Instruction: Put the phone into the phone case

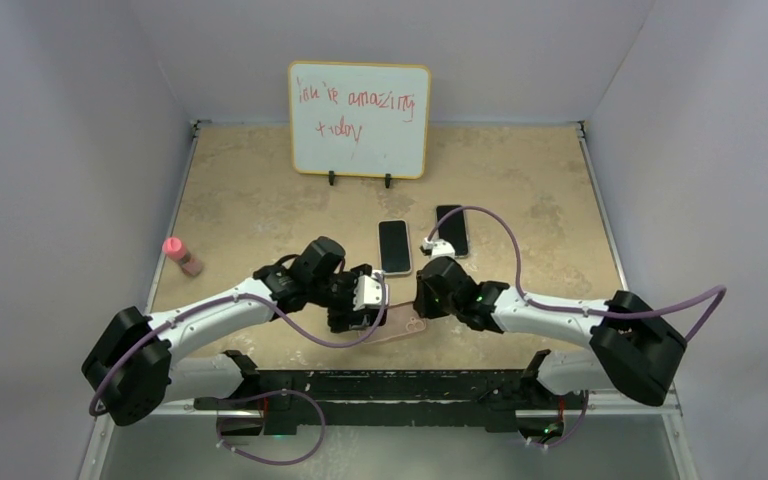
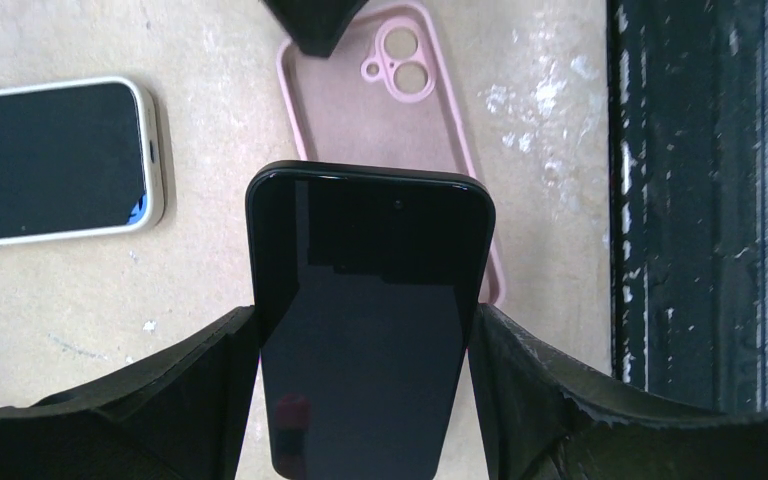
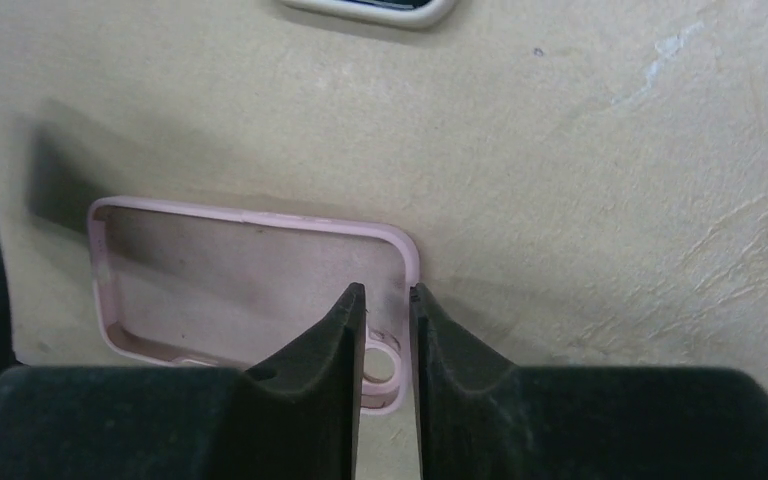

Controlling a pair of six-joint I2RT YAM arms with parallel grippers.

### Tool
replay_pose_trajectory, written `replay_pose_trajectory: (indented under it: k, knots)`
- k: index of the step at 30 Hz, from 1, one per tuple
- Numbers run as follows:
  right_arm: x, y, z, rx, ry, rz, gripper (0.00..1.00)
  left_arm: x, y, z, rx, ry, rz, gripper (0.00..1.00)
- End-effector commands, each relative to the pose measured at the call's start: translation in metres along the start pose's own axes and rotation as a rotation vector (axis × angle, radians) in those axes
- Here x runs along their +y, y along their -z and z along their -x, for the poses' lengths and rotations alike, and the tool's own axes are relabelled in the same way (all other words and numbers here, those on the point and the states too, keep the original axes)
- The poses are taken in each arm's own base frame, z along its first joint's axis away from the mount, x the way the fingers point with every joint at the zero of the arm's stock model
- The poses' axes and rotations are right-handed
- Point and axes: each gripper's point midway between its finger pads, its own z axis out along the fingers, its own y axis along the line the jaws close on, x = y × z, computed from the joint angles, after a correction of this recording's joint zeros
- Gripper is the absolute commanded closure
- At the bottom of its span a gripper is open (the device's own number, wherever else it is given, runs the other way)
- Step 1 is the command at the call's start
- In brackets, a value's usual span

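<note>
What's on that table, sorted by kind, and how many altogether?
Phones: 3 (black held smartphone, white-edged smartphone, dark smartphone)
Cases: 1 (pink rubbery phone case)
Boards: 1 (yellow-framed whiteboard)
Bottles: 1 (small pink-capped bottle)
Total: 6

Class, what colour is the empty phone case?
Pale pink phone case; best in left wrist view.

Pale, plain walls [image 1: 60,150] closed in a mottled beige bench [image 1: 250,190] on three sides. A yellow-framed whiteboard [image 1: 360,120] with red handwriting stood against the back wall [image 1: 390,30], and a scuffed black rail [image 1: 390,384] ran along the near edge.
</note>
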Motion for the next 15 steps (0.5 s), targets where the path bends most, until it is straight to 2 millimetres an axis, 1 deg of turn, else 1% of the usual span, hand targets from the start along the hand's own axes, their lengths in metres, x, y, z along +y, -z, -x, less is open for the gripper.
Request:
replay_pose_trajectory:
  k: [1, 3, 4, 5, 10, 12, 15]
  knots:
    - [0.020, 0.010, 0.023, -0.028, -0.048, 0.026, 0.70, 0.002, 0.006, 0.048, -0.195, -0.018, -0.007, 0.65]
    - [0.027, 0.020, 0.022, -0.011, -0.095, 0.059, 0.63, 0.001, 0.007, 0.053, -0.222, 0.000, -0.003, 0.65]
    - [0.029, 0.025, 0.025, -0.023, -0.118, 0.076, 0.61, 0.002, 0.008, 0.056, -0.234, 0.001, 0.004, 0.65]
    - [0.034, 0.030, 0.028, -0.038, -0.138, 0.102, 0.60, 0.002, 0.008, 0.057, -0.239, 0.009, 0.007, 0.65]
    - [0.068, 0.060, 0.051, -0.122, -0.251, 0.307, 0.52, 0.002, 0.010, 0.063, -0.256, 0.035, 0.004, 0.65]
    - [0.074, 0.068, 0.058, -0.150, -0.296, 0.346, 0.49, 0.002, 0.010, 0.064, -0.261, 0.041, 0.003, 0.65]
    - [0.080, 0.079, 0.072, -0.202, -0.349, 0.387, 0.48, 0.002, 0.010, 0.064, -0.262, 0.046, 0.004, 0.65]
